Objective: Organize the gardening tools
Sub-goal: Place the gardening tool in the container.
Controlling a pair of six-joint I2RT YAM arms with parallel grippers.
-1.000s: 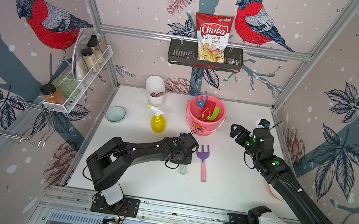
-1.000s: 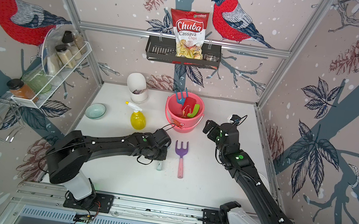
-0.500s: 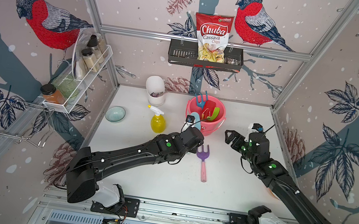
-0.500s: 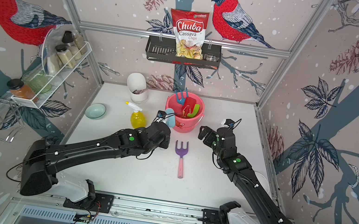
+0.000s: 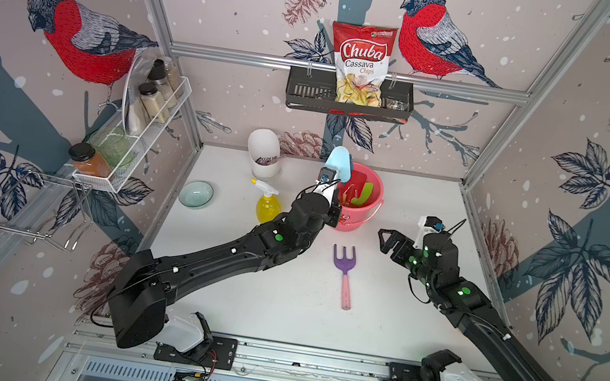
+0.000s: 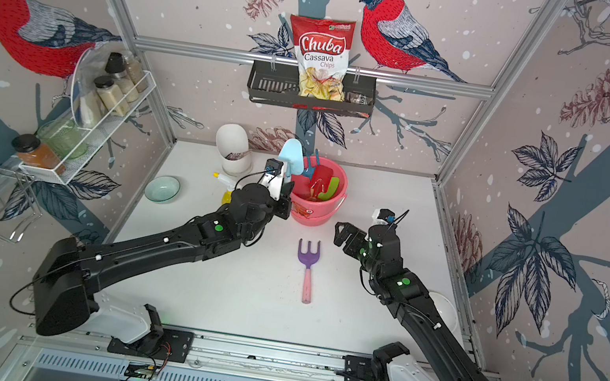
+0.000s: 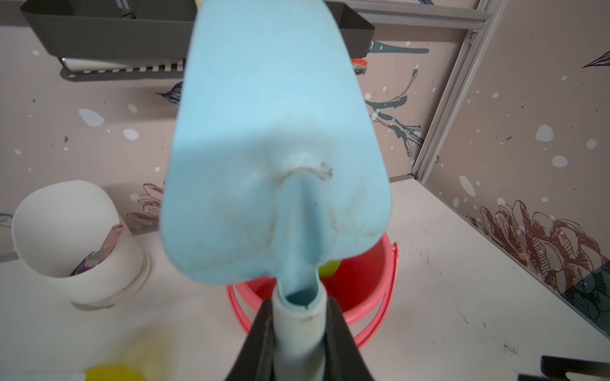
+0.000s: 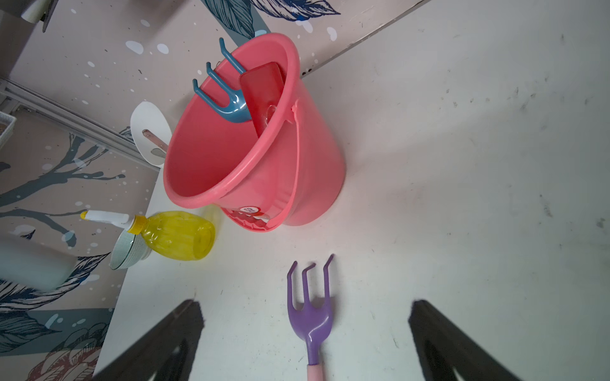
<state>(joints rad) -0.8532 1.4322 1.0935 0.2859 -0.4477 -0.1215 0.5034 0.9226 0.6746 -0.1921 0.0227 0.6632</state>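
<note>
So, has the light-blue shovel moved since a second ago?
Yes: the left pincer raised the light-blue shovel from beside the purple fork to the pink bucket's rim.

The left arm stretches far forward, its pincer raised and clamped on the handle of the light-blue shovel, while the bent right arm's pincer gapes wide, angled downward.

Open table is surrounding the purple fork; bucket, spray bottle and white cup are crowding the back, left arm is spanning the middle
</note>
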